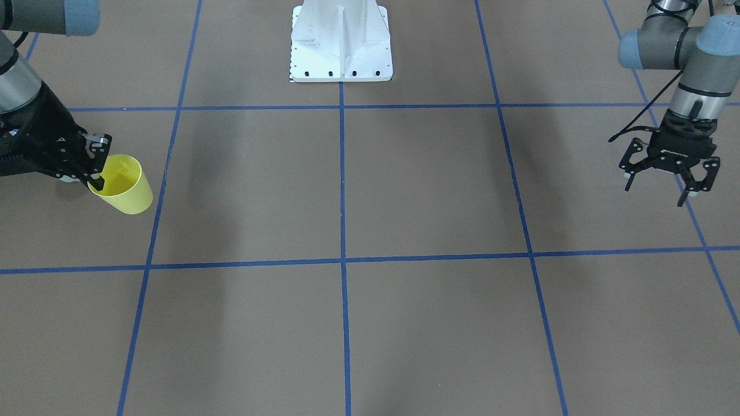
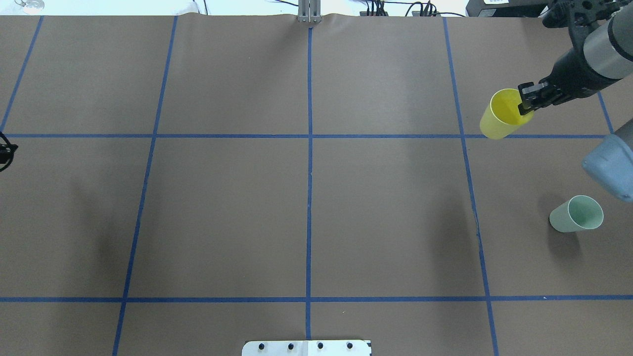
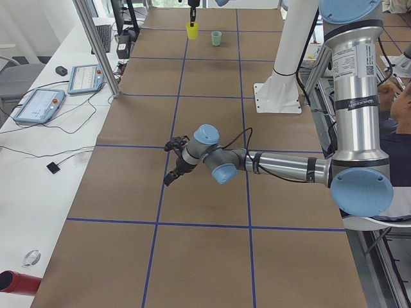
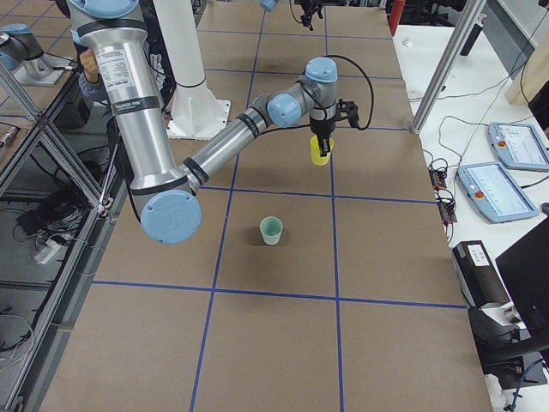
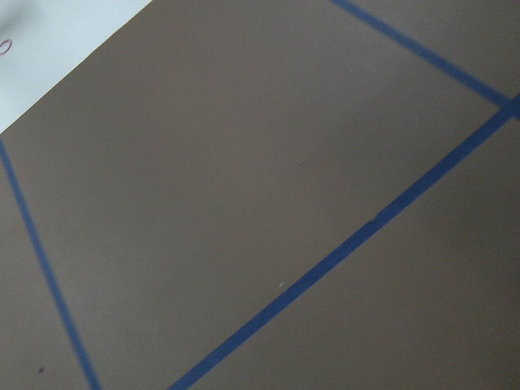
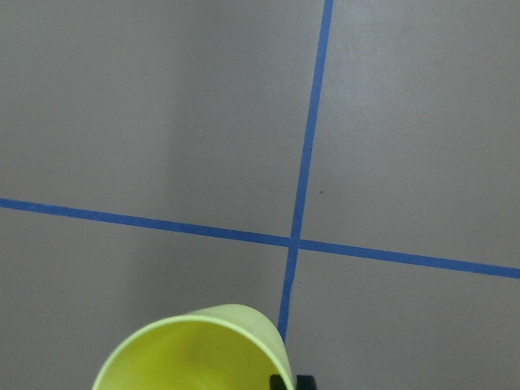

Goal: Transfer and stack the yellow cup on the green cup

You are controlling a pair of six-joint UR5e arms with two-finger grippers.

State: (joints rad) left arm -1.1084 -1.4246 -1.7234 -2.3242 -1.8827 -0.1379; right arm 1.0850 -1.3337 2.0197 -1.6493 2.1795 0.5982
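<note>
1. Overhead exterior view, far left edge: left hand [image 2: 4, 153]. It shows only as a black sliver cut by the frame, so its state is unreadable here.
2. Exterior front-facing view, its right side: the same hand shown whole, fingers spread apart and empty, hanging above the worktop [image 2: 222, 207]. The worktop is brown and gridded with blue tape lines [image 2: 309, 198].
3. Overhead, bottom centre: white base plate [image 2: 306, 347], cut off by the lower frame edge. The front-facing view shows it in full, with the pedestal rising from it.
4. Overhead, far right quarter: yellow cup [image 2: 502, 118], mouth up, just beyond a tape line.
5. Right hand [image 2: 525, 105], touching that cup. It is clamped on the rim, one finger inside the wall and the other outside. The front-facing view confirms this at its left edge.
6. Overhead, right side nearer the robot: green cup [image 2: 577, 213], upright and alone, well apart from the yellow cup, just beside the right arm's blue joint cap [image 2: 610, 165]. Both side views also show it, but in the front-facing frame the right hand hides most of it.
7. Right wrist-mounted view: only the yellow rim at the bottom edge, cut off, with a tape crossing beyond.
8. Left wrist-mounted view: worktop, tape and a white surface at the top left corner.
9. The yellow cup's base hangs clear of the worktop.
</note>
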